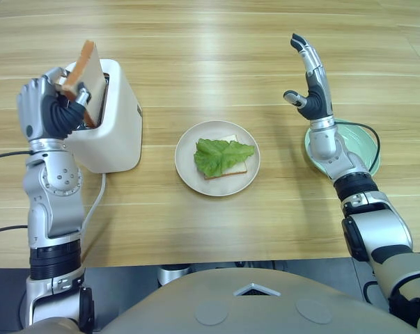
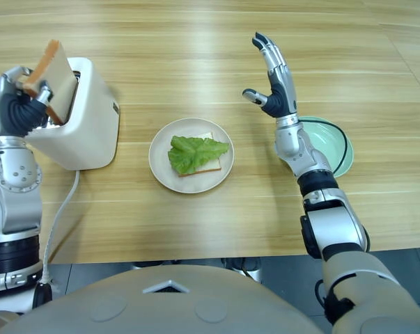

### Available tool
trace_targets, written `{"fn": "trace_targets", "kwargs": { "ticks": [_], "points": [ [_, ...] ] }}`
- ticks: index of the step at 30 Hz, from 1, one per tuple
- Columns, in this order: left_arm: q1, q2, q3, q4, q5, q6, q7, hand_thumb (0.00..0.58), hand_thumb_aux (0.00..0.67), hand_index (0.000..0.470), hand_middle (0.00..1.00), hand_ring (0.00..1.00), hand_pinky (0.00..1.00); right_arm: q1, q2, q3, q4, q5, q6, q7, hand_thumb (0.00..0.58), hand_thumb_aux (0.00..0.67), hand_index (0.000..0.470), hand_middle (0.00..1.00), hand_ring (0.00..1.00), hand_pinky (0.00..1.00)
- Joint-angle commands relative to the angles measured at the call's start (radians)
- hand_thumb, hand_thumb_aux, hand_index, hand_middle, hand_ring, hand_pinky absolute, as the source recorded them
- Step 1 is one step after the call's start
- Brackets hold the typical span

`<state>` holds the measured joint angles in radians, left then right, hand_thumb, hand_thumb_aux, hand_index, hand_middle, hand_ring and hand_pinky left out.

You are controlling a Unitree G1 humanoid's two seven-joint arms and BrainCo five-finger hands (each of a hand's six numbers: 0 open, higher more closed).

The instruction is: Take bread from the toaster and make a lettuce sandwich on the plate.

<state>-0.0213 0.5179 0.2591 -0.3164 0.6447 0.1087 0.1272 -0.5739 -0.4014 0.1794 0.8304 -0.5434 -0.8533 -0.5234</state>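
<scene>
Bread slice (image 1: 85, 64) tilted above toaster (image 1: 120, 120), pinched in curled fingers (image 1: 75, 104) of left hand (image 1: 48, 106); right hand (image 1: 315, 85) empty, fingers spread

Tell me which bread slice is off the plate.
The slice gripped in the left hand, tilted over the toaster. The other slice lies flat on the plate under the lettuce leaf.

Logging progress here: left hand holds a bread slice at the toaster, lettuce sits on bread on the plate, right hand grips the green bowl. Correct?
One slip: the right hand is open and holds nothing, raised near the green bowl, as the left eye view shows. The rest stands.
</scene>
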Motion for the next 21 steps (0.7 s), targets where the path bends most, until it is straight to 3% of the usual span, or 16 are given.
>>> {"fn": "trace_targets", "kwargs": {
  "ticks": [1,9,13,21],
  "points": [
    [-0.028,0.045,0.043,-0.054,0.045,0.016,0.005,0.580,0.670,0.460,1.00,1.00,1.00,-0.004,0.006,0.008,0.026,-0.009,0.008,0.000,0.000,0.000,0.000,0.00,0.00,0.00],
    [-0.056,0.089,0.121,-0.117,0.073,0.016,0.023,0.580,0.670,0.460,1.00,1.00,1.00,-0.005,0.013,0.012,0.038,-0.012,0.009,-0.006,0.000,0.000,0.000,0.00,0.00,0.00],
    [-0.082,0.090,0.097,-0.144,0.031,-0.025,-0.006,0.580,0.670,0.460,1.00,1.00,1.00,-0.006,0.010,0.009,0.041,-0.009,0.006,-0.006,0.000,0.000,0.000,0.00,0.00,0.00],
    [-0.205,-0.056,-0.135,-0.083,-0.376,-0.097,-0.284,0.580,0.670,0.460,1.00,1.00,1.00,-0.017,-0.002,-0.006,0.029,0.015,-0.014,0.005,0.000,0.000,0.000,0.00,0.00,0.00]
  ]
}}
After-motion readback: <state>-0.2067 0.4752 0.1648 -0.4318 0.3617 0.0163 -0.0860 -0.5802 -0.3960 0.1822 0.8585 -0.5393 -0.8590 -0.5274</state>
